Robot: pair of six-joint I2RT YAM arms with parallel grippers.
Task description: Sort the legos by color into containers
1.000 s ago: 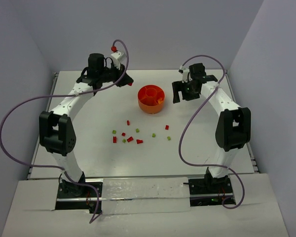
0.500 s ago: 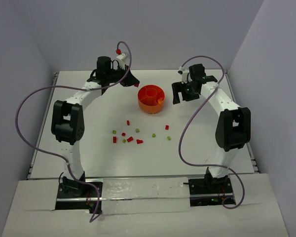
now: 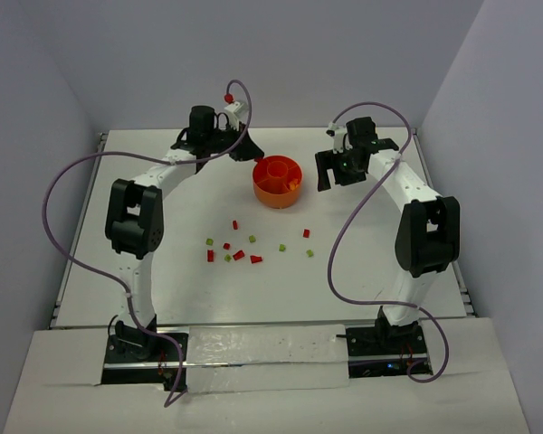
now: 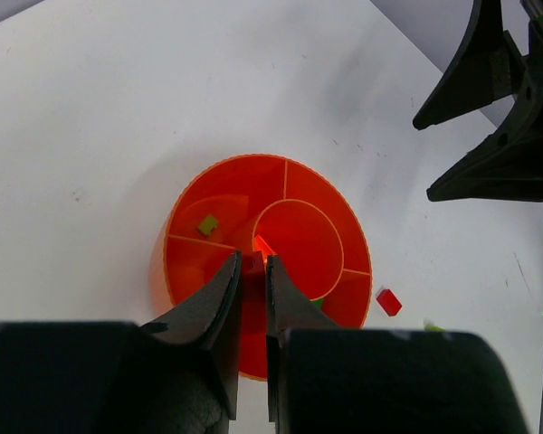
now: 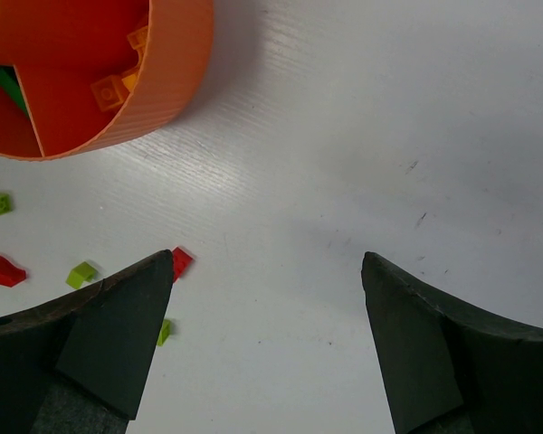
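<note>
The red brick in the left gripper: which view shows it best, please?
The left wrist view: the red brick sits large, pinched in the left gripper, over the bowl. Top external gives only a red speck; right wrist misses it.

A white table [image 3: 281, 289] sits between lilac walls [image 3: 281, 54], a shiny strip [image 3: 262, 348] along its near edge.

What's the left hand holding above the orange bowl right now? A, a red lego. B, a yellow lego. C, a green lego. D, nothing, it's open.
A: the left wrist view shows the left hand shut on a red lego, poised over the bowl.
</note>
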